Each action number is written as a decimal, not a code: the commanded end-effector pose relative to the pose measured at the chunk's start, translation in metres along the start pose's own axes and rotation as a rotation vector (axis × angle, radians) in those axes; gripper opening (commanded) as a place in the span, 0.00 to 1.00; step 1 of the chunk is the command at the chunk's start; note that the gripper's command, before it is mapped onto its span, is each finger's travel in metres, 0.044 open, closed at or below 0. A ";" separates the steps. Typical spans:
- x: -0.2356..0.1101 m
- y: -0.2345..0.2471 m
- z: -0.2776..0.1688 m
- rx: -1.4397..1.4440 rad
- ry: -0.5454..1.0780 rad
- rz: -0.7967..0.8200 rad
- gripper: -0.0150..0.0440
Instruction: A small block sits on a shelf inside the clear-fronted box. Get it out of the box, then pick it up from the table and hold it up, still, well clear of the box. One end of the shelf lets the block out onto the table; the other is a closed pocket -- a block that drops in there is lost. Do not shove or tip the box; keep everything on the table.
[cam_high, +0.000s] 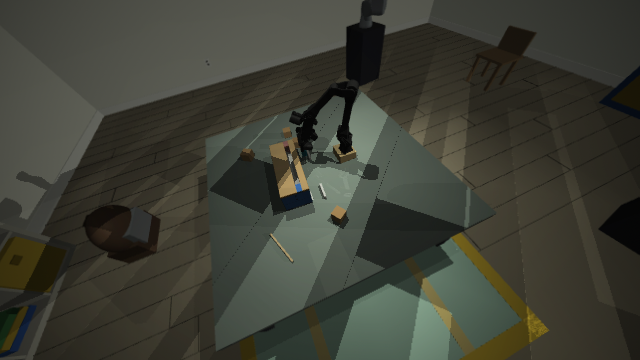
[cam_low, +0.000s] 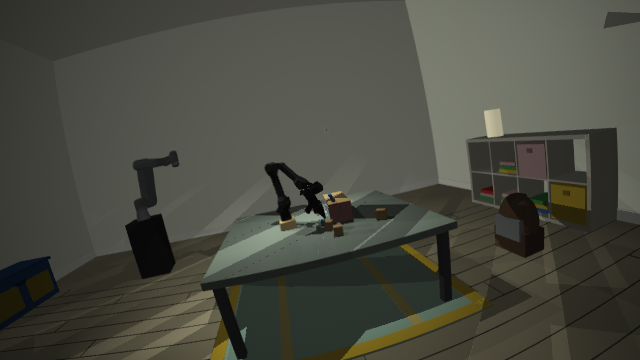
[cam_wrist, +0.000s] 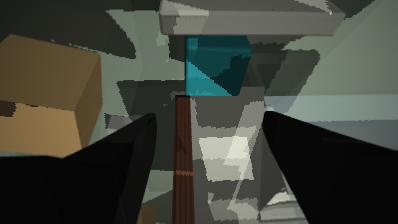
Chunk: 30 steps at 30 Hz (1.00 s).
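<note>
The teal block (cam_wrist: 215, 72) lies outside the box at the foot of a grey chute (cam_wrist: 225, 157), against a pale grey bar (cam_wrist: 250, 22). The box (cam_high: 285, 175) (cam_low: 341, 211) stands upright, with a wooden top, a blue end and a dark red end. My gripper (cam_high: 306, 150) (cam_low: 323, 215) (cam_wrist: 210, 120) is open and empty, pointing down beside the box at its dark red end. In the wrist view the block is just beyond the fingertips, between their lines; the gap between fingertips and block is hard to judge.
A wooden cube (cam_wrist: 45, 95) is left of the block in the wrist view. Other wooden cubes (cam_high: 338, 214) (cam_high: 246, 154) (cam_low: 381, 214) stand around the box. A white stick (cam_high: 322, 191) and a wooden stick (cam_high: 281, 247) lie on the table. A dark red strip (cam_wrist: 183, 150) edges the chute.
</note>
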<state>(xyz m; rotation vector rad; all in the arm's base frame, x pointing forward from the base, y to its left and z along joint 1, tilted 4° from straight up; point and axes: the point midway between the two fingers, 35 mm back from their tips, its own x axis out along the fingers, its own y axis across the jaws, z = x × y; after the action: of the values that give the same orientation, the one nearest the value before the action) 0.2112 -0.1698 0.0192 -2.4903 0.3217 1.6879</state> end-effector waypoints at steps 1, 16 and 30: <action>0.008 -0.001 0.004 -0.005 -0.006 -0.008 0.74; 0.030 -0.002 0.014 -0.005 -0.006 -0.008 0.74; 0.039 -0.003 0.020 -0.005 -0.006 -0.008 0.47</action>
<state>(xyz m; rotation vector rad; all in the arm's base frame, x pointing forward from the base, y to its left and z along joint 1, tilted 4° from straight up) 0.2081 -0.1678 -0.0219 -2.4857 0.3191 1.6910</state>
